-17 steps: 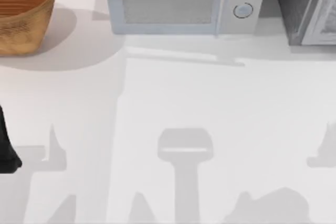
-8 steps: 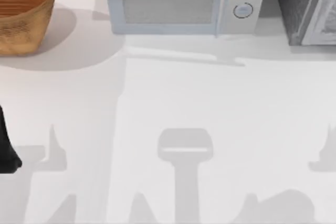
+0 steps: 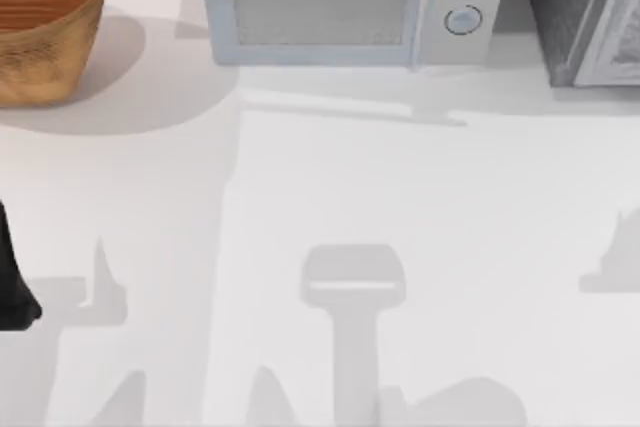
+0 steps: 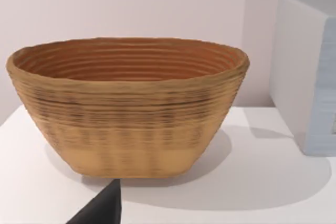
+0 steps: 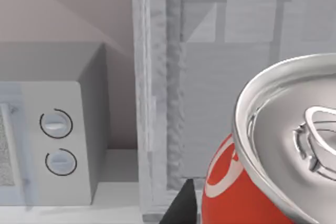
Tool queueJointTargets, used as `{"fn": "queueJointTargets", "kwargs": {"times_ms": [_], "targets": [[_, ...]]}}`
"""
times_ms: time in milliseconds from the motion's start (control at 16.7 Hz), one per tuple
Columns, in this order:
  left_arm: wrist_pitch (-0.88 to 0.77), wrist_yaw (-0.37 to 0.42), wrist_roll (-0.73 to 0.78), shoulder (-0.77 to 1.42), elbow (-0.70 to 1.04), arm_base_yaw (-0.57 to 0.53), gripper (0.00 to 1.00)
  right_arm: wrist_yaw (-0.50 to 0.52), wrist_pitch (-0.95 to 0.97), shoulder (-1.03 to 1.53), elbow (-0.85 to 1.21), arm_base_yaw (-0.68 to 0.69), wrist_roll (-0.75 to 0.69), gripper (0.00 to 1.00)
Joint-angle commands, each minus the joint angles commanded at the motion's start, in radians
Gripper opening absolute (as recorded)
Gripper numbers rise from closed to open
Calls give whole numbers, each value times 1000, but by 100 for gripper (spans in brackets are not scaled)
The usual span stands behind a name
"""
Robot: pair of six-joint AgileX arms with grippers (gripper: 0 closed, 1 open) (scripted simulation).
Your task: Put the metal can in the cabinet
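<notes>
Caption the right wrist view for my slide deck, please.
Metal can close to the wrist camera, facing the cabinet, with the white microwave beside it.

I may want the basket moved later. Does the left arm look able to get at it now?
Probably yes: the basket stands straight ahead of the left arm, with only table between them and the microwave off to one side.

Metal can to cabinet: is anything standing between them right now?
Nothing visible does. In the right wrist view the metal can is close up, with the cabinet straight behind it. The microwave stands off to the side of the cabinet, not in the path. Whether the door is open I cannot tell.
</notes>
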Motion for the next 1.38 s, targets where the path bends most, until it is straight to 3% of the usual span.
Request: {"fn": "queueJointTargets", "kwargs": {"times_ms": [1380], "targets": [[0,0,0,0,0,0,100,122,-309,934,1201,137,10,0]]}}
